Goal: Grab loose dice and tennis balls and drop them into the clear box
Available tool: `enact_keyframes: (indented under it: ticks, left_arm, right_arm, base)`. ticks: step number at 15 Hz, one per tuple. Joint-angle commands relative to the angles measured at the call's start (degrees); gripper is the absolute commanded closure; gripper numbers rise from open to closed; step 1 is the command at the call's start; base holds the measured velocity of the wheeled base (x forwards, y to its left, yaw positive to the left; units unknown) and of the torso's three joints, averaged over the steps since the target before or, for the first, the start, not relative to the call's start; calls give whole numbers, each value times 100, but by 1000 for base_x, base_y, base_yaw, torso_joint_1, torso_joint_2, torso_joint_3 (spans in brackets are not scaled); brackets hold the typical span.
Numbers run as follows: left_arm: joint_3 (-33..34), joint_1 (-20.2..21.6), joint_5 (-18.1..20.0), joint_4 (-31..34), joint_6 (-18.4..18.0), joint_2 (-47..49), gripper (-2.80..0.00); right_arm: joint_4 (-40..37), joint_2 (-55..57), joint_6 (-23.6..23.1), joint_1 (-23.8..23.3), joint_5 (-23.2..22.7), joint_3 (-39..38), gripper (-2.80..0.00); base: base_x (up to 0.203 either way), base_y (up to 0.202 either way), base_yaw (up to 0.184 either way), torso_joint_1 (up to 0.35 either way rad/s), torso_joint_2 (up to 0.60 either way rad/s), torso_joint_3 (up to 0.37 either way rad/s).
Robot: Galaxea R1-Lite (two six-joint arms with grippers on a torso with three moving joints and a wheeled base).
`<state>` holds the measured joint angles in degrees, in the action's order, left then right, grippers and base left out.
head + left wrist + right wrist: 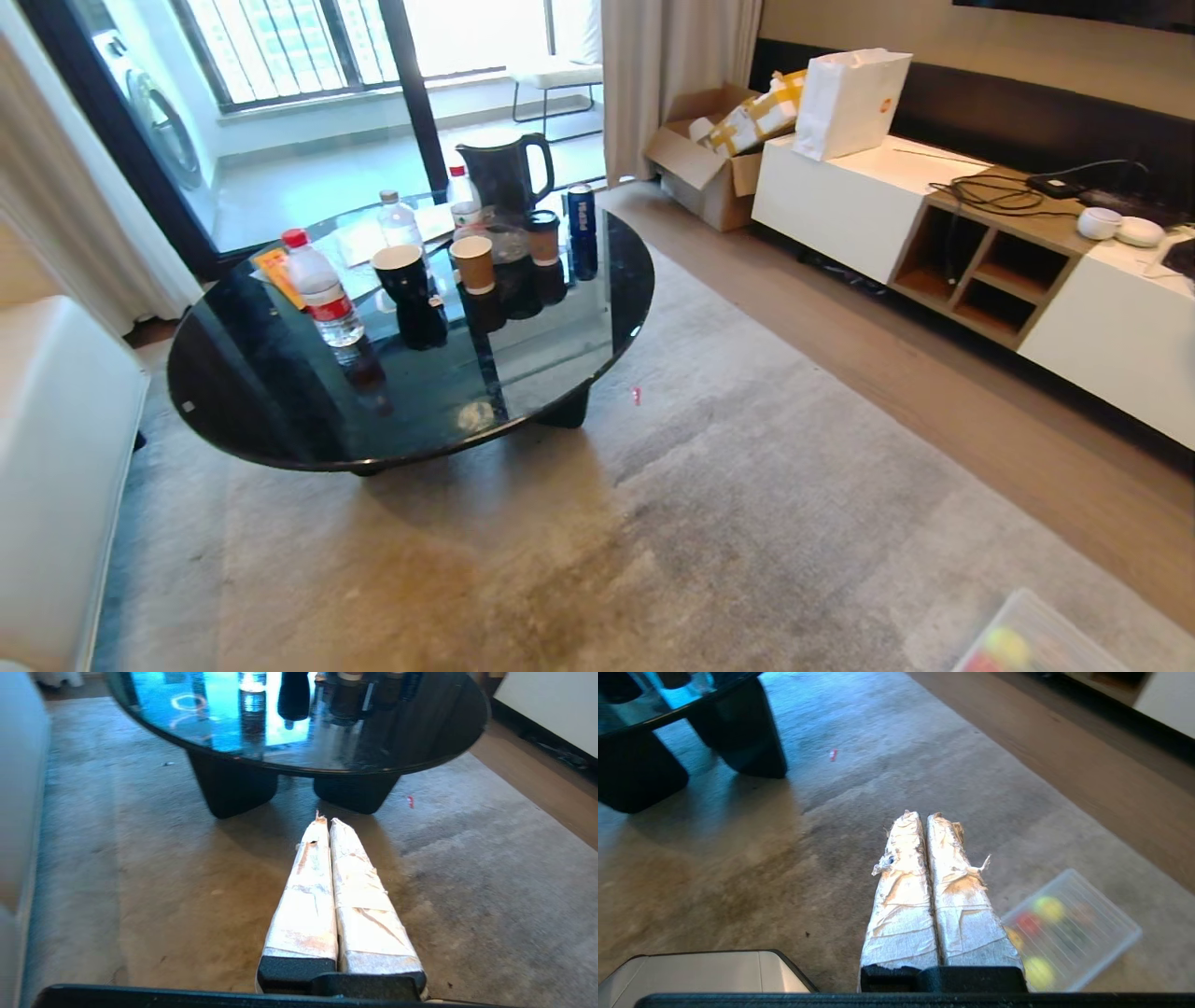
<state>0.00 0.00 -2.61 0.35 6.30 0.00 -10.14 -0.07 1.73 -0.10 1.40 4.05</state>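
Observation:
A shallow clear ridged tray [1106,914] lies on the carpet just beside my right gripper [923,814]. Blurred shapes show through it: two yellow-green tennis balls [1049,908] [1038,973], a red die [1029,922] and a yellow die [1013,938]. The head view catches only a corner of the tray [1036,616] at the bottom right, with one ball [1005,644] in it. The clear box is this same tray. My right gripper is shut and empty above the carpet. My left gripper [327,821] is also shut and empty, and points at the coffee table's legs. Neither arm shows in the head view.
A round black glass coffee table [560,355] with bottles, paper cups and a kettle stands ahead on the left. A white sofa [56,448] lines the left edge. A low white cabinet [859,205] runs along the right wall, beyond a strip of wooden floor.

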Motion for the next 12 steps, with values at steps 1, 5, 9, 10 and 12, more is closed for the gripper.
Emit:
enact_keyframes:
  ticks: [1,5,9,10,12]
  left_arm:
    - [0,0,-2,0,3,1,0]
    - [0,0,-3,0,11,0,0]
    - [0,0,6,0,3,8,0]
    - [0,0,6,0,3,0,0]
    - [0,0,-3,0,11,2,0]
  right_arm:
    - [-5,7,3,1,1,0,0]
    - [-5,7,3,1,1,0,0]
    - [-5,7,3,1,1,0,0]
    - [-5,7,3,1,-8,0,0]
    - [-5,7,3,1,0,0,0]
  base:
    - [2,-8,166,7,8,2]
    - [-1,-8,163,2,1,2]
    - [1,-8,166,1,2,2]
    - [-2,-9,165,2,2,6]
    - [-1,-7,155,2,2,2]
